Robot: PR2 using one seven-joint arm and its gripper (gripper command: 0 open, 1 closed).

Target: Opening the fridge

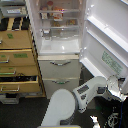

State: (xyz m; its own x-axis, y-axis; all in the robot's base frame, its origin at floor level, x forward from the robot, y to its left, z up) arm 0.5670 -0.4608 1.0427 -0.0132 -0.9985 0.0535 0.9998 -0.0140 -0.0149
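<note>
The tall white fridge (pixel 59 47) stands in the middle of the exterior view with its large upper door (pixel 106 37) swung wide open toward the view's right. White shelves (pixel 56 22) with a few items show inside. A green sticker (pixel 112 62) sits low on the open door. Below are two shut drawers (pixel 60 70) with curved silver handles (pixel 60 63). My arm (pixel 89 92) reaches from the bottom toward the right, and my gripper (pixel 117 86) is at the door's lower edge. Blur hides how its fingers stand.
A tan wooden drawer cabinet (pixel 17 57) stands close on the fridge's left, with some drawers pulled out slightly. My white body (pixel 61 111) fills the bottom centre. Dark floor with cables (pixel 112 117) lies at the bottom right.
</note>
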